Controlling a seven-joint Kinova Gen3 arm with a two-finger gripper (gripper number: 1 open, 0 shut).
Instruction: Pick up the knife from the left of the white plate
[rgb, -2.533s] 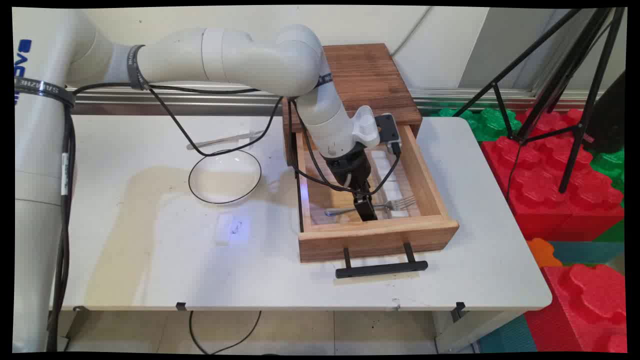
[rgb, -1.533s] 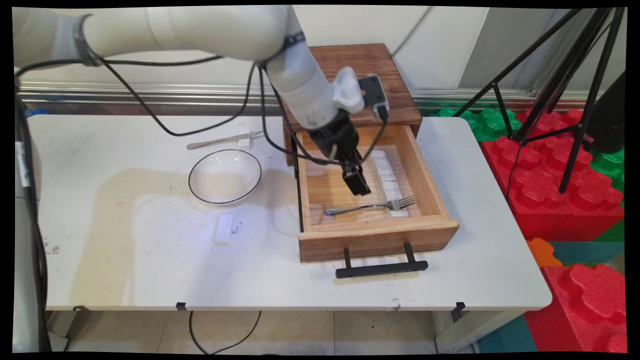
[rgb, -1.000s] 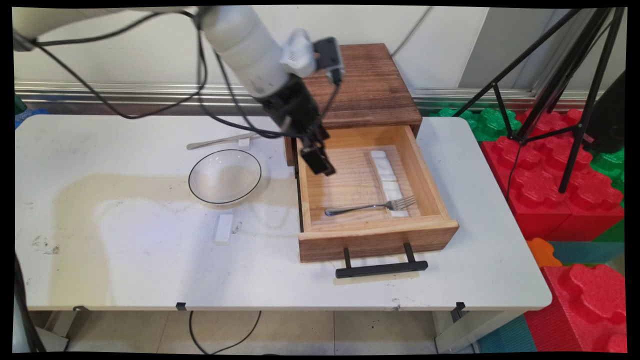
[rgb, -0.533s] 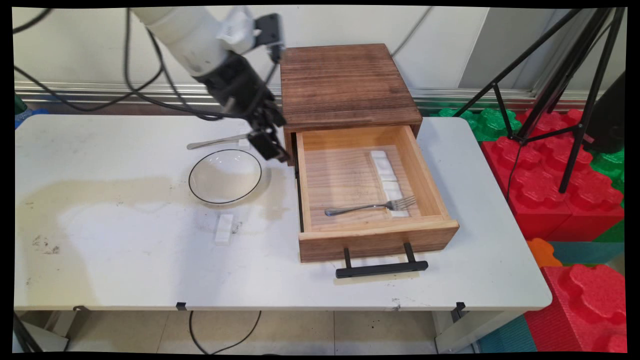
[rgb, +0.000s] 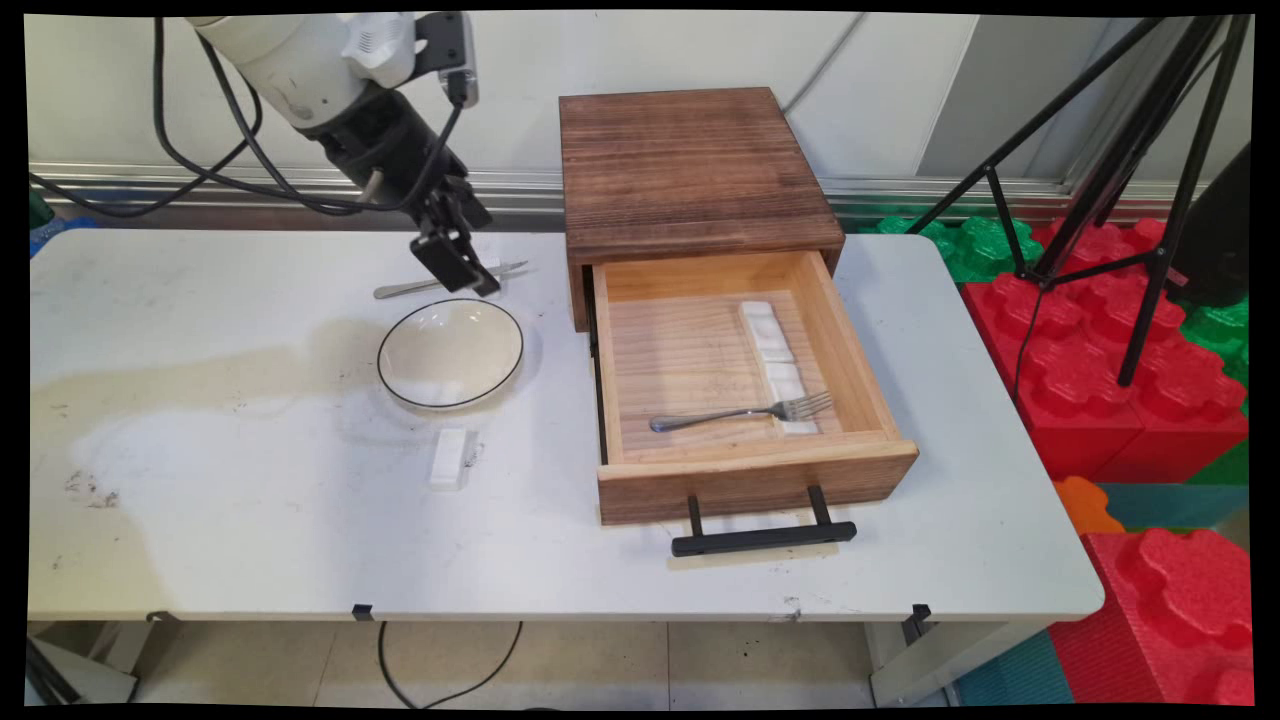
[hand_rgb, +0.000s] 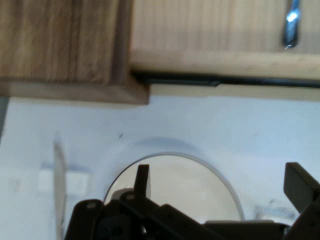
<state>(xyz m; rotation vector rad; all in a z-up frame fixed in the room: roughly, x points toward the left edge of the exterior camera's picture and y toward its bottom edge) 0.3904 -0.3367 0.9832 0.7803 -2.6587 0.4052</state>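
**Above the bowl's far rim, an open, empty gripper**

At the upper left of the main view, the gripper (rgb: 462, 275) hangs in the air, tilted down toward the table (rgb: 250, 520). The hand view shows its two fingers (hand_rgb: 142, 180) spread wide with nothing between them. Just below it in the picture lies a shallow white bowl (rgb: 450, 352) with a dark rim. In the main view a slim metal utensil (rgb: 400, 289) passes behind the fingertips, one end propped on a small white block. The gripper touches neither.

To the right stands a wooden box (rgb: 690, 160) with its drawer (rgb: 860, 370) pulled out. A fork (rgb: 740, 412) lies across the drawer floor near the front, its tines over a strip of white pads (rgb: 770, 345). It is well apart from the gripper. Another white block (rgb: 448, 457) sits on the table just below the bowl.

As a judgement, the tight spot is the gap between the bowl's rim, the utensil and the box's corner. Any lowering here would go best slowly and upright, with the fingers kept wide. The hand view is the better guide, since it shows both the rim and the utensil.
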